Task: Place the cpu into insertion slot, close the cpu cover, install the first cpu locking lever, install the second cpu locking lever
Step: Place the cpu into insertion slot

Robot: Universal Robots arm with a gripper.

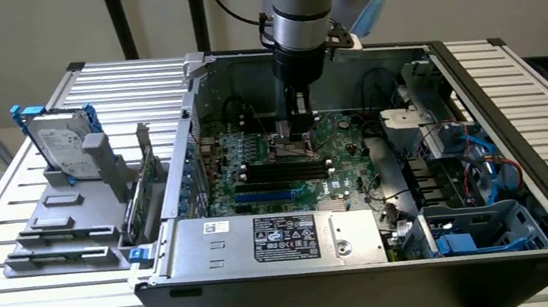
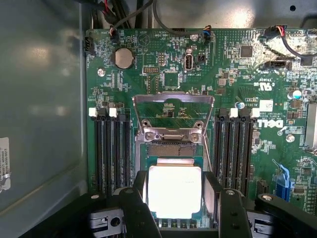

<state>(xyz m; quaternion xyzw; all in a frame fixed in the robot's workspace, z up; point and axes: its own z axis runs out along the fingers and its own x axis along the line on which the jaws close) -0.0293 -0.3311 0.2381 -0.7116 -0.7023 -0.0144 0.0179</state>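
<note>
CPU (image 2: 174,191) noted between the fingers (image 2: 140,196) of my claw (image 2: 175,198), which stands wide and, by every sign, grips the CPU at two opposite edges. Just beyond and beneath it lies the slot (image 2: 171,149), a dark strip of it uncovered; I judge the CPU not yet seated. Farther on, the cover (image 2: 173,98) stands raised on its hinge. Step in hand: placement. It calls for square alignment over the slot and a level, gentle descent before release.

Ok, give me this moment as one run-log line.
gripper: at the cpu | cpu: over insertion slot, seating unclear | cpu cover: raised open | stage: cpu placement
</note>
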